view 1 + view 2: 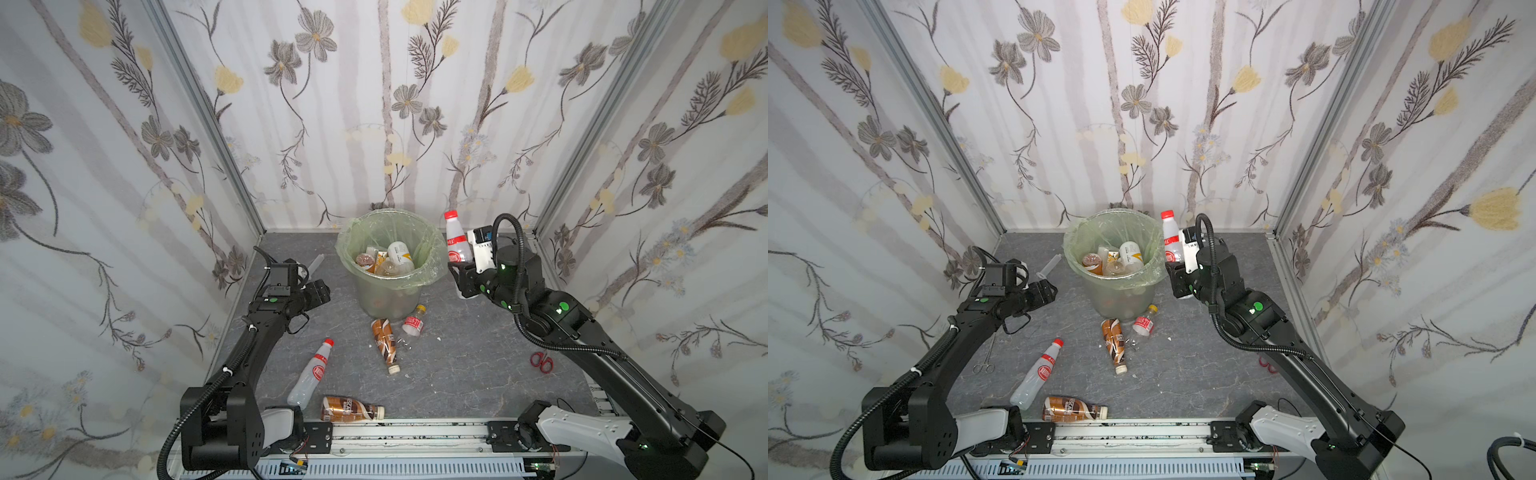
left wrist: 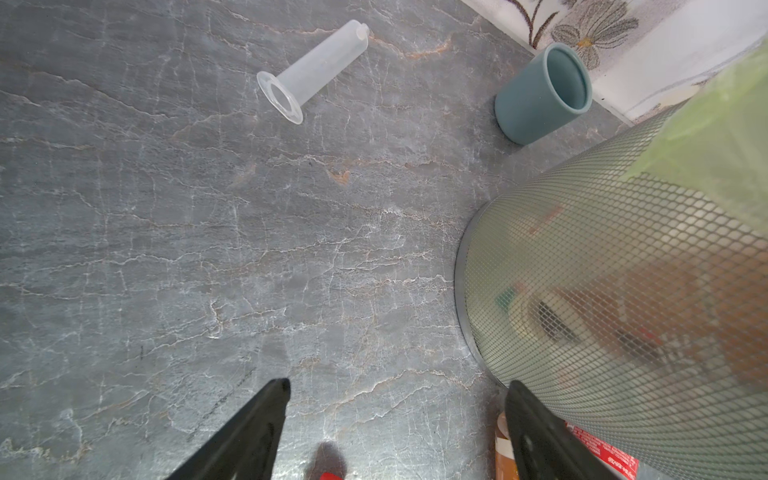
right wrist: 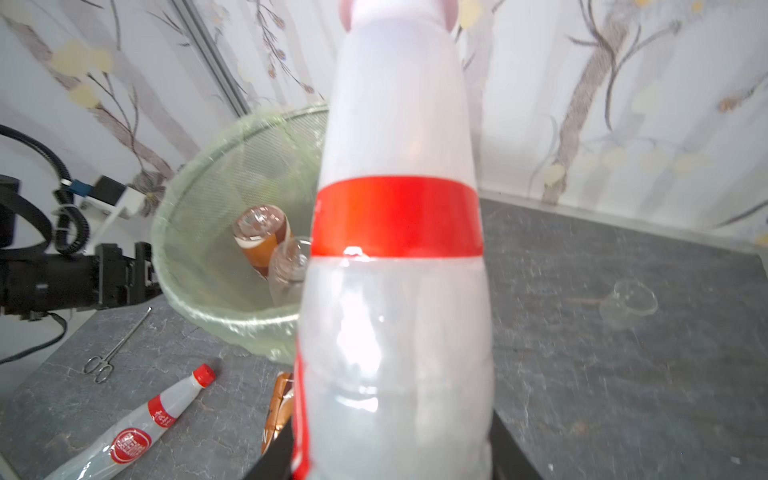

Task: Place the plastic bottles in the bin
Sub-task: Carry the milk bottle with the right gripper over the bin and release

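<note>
Right gripper (image 1: 460, 272) was clamped on the lower body of the upright bottle (image 1: 456, 239), milky white with a red cap and red label band. In both top views that bottle stood cap up, just beside the right of the bin's rim, not over the opening. Whether its base was clear of the table (image 1: 457, 374) could not be told. In the right wrist view the upright bottle (image 3: 395, 249) filled the middle of the frame, with the bin (image 3: 199, 216) behind it.

Left gripper (image 2: 399, 388) was spread apart with nothing between its fingers, low beside the left of the bin (image 2: 623, 291).

Bin (image 1: 386, 299): round, translucent, green bag folded over the rim, at the back centre of the table. Several bottles already lay inside (image 1: 384, 259).

On the table:
- yellow-capped bottle (image 1: 413, 322), small, clear, red label, just in front of the bin's foot.
- crumpled brown bottle (image 1: 384, 343), just beside it, cap toward the front.
- lying white bottle (image 1: 311, 374), red cap, left of centre.
- brown bottle (image 1: 349, 409), on its side near the front rail.

Other items: clear syringe (image 2: 311, 70) and blue-grey cup (image 2: 544, 93) behind the left gripper; red scissors (image 1: 541, 361) by the right arm; metal forceps (image 1: 986, 357) by the left arm.
</note>
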Action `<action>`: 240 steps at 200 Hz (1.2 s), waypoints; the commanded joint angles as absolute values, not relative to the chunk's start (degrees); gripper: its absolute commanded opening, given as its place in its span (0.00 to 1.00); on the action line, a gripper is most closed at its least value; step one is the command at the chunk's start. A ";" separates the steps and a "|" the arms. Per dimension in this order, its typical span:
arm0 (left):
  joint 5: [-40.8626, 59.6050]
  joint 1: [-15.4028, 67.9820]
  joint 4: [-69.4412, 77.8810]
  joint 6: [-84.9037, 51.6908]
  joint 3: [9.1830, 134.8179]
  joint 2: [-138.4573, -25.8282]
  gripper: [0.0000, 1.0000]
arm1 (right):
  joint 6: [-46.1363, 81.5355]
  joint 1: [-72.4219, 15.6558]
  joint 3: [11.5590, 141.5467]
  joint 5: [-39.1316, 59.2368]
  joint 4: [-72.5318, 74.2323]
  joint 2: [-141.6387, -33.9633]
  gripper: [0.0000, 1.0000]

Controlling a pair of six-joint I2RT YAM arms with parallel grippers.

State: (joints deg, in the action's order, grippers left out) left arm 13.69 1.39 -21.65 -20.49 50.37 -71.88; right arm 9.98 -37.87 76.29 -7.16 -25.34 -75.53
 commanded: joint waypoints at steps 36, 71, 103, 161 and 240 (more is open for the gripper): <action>14.74 1.32 -22.41 -20.30 49.66 -71.73 0.84 | 0.56 -37.97 91.27 1.03 -17.45 -87.05 0.44; 14.94 1.32 -22.54 -20.04 49.70 -71.40 0.84 | 0.12 -38.41 99.59 3.60 -16.96 -96.25 0.44; 15.05 1.32 -22.89 -19.89 49.49 -70.92 0.84 | -0.44 -38.82 105.09 2.80 -19.81 -102.75 0.45; 15.64 1.32 -23.72 -19.78 49.97 -70.70 0.84 | -0.01 -38.76 109.86 1.13 -26.79 -109.91 0.56; 15.03 1.32 -27.18 -19.07 50.23 -69.47 0.83 | 0.53 -38.33 109.86 -0.85 -29.00 -111.75 0.68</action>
State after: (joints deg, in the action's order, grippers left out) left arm 15.22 1.39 -25.32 -19.49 49.95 -70.24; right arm 0.60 -38.59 109.45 0.86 -28.69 -110.78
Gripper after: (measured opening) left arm 0.837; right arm 0.678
